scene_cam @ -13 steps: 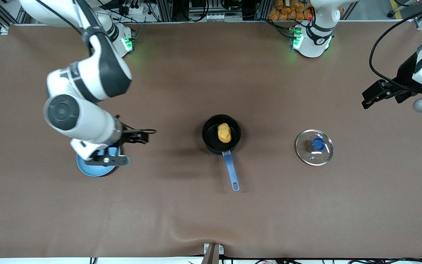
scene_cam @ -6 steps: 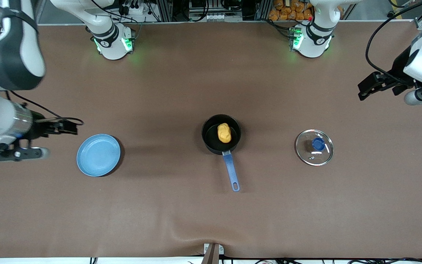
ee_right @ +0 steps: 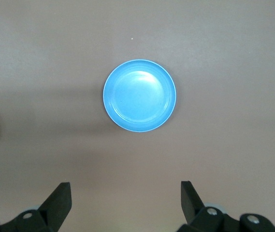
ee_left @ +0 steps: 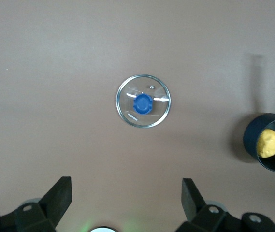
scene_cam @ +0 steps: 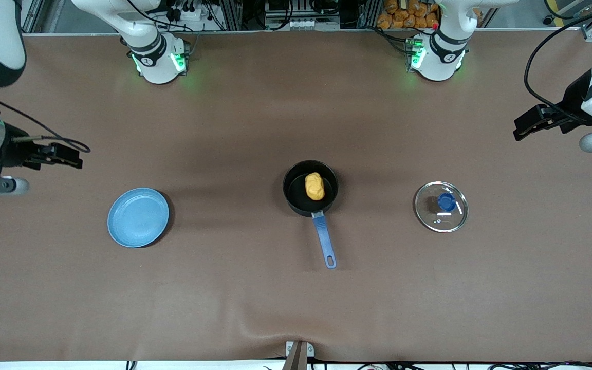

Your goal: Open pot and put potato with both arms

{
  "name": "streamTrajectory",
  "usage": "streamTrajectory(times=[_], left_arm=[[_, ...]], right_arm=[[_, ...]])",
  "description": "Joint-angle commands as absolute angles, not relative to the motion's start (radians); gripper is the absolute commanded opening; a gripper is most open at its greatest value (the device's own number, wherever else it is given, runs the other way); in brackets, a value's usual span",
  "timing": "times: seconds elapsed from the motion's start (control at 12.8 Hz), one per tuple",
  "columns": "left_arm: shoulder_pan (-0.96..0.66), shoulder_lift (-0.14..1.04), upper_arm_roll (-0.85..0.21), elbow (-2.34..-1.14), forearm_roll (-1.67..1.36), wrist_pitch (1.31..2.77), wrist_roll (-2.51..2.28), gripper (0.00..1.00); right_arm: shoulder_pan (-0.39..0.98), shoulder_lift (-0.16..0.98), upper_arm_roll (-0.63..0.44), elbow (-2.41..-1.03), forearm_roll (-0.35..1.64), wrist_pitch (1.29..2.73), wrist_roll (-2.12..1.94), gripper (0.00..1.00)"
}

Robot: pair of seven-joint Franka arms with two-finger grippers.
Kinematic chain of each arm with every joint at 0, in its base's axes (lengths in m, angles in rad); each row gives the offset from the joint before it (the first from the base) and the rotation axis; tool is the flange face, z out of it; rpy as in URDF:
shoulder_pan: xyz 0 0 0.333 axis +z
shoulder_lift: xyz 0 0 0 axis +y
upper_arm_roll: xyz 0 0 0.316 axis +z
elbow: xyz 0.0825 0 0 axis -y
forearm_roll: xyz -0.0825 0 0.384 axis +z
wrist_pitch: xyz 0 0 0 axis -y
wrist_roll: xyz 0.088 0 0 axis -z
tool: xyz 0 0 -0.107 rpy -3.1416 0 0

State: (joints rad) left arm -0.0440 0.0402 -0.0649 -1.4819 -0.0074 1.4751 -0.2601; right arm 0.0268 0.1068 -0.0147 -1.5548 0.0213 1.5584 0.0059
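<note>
The right gripper [scene_cam: 67, 156] has pulled well away over the last second: it hung over the plate [scene_cam: 138, 217] a moment ago, and now it sits at the left edge of the front view, over bare table toward the right arm's end, with the plate fully uncovered and empty. Its jaws stand wide open and hold nothing; the right wrist view shows both fingers spread with only the plate [ee_right: 139, 95] and table below. The left gripper [scene_cam: 527, 126] has barely shifted, hovering near the right edge of the front view over the left arm's end of the table, jaws also spread and empty, looking down on the lid [ee_left: 143, 101]. The pot [scene_cam: 310, 194] sits at the centre of the frame, uncovered, handle pointing toward the front camera, and the potato [scene_cam: 315, 186] lies inside it. The lid [scene_cam: 440, 206] rests flat on the table well apart from the pot, toward the left arm's end. Judging by this layout, both steps look done: pot opened, potato in. The retreat reads as the arms clearing off to a resting pose, with nothing left to grasp.
</note>
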Motion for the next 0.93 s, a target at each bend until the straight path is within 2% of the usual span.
streamTrajectory(times=[0.0, 0.31, 0.86], left_arm=[[-0.057, -0.014, -0.052, -1.529, -0.031, 1.488, -0.239, 1.0], [-0.051, -0.086, -0.071, -1.595, -0.029, 1.485, -0.233, 1.0], [-0.049, -0.078, -0.078, -1.546, -0.026, 1.428, -0.238, 1.0]], right_arm=[[0.005, -0.009, 0.002, -1.686, -0.018, 1.611, 0.0, 1.0], [0.006, -0.014, 0.003, -1.684, -0.031, 1.615, -0.002, 1.0], [0.003, -0.015, 0.003, -1.678, -0.035, 1.618, -0.024, 1.0]])
